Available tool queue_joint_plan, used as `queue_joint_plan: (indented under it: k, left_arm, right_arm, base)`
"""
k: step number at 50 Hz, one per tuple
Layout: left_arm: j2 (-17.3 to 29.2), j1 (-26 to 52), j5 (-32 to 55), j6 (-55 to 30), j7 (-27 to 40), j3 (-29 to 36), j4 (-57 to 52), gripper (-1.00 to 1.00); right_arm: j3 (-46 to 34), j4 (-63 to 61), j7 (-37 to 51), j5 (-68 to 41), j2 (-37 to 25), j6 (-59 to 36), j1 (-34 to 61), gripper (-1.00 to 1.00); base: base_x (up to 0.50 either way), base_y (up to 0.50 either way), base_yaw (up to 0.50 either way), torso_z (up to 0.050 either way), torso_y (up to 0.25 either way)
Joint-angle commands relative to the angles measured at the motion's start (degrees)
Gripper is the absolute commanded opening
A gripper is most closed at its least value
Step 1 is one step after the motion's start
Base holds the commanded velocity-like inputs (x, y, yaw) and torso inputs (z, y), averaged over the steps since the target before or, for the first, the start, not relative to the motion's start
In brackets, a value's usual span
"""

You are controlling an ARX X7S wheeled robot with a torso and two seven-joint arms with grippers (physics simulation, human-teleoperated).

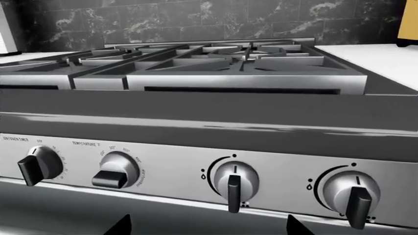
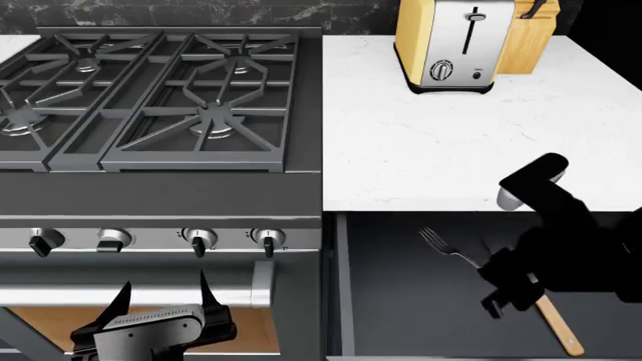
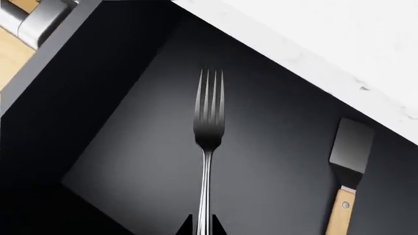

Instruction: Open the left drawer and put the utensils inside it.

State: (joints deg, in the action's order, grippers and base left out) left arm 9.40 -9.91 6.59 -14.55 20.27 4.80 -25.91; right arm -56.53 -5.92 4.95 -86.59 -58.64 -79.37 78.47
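Dark marble backsplash [image 2: 201, 11] behind white countertop [image 2: 441, 143]

One spatula [image 3: 348, 169] lay in the single open drawer [image 2: 401, 301] and one fork was held over it in the right hand, so there were two utensils in all. The stove [image 2: 161, 98] showed four knobs [image 1: 235, 183] on its front panel in both the head view and the left wrist view, and two burner grates could be counted from above. On the white table [image 2: 452, 143] stood one toaster [image 2: 449, 45] and one wooden knife block [image 2: 531, 37], and two hands were in view, one left hand [image 2: 161, 320] and one right hand [image 2: 507, 289].
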Motion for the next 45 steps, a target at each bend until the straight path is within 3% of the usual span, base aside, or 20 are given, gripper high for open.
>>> queue_joint_plan:
  k: [1,20,45]
  left_arm:
    - [0.3,0.3,0.3,-0.1,0.3,0.4,0.0,1.00]
    - [0.9,0.1,1.0,0.9,1.0,0.7,0.8,1.00]
    - [1.6,0.0,1.6,0.7,2.0,1.3,0.3,1.00]
  right_arm:
    - [0.7,5.2,6.6,0.7,2.9,-0.2,-1.9,-1.00]
    - [-2.0,8.1,10.0,4.1,4.4,1.6,-4.5,-1.00]
    - [-5.0,15.4,5.3,8.7,7.9,3.9,-4.6,-1.00]
  base:
    - [0.00,0.00,0.00,0.000,0.000]
    - [0.00,0.00,0.00,0.000,0.000]
    - [0.00,0.00,0.00,0.000,0.000]
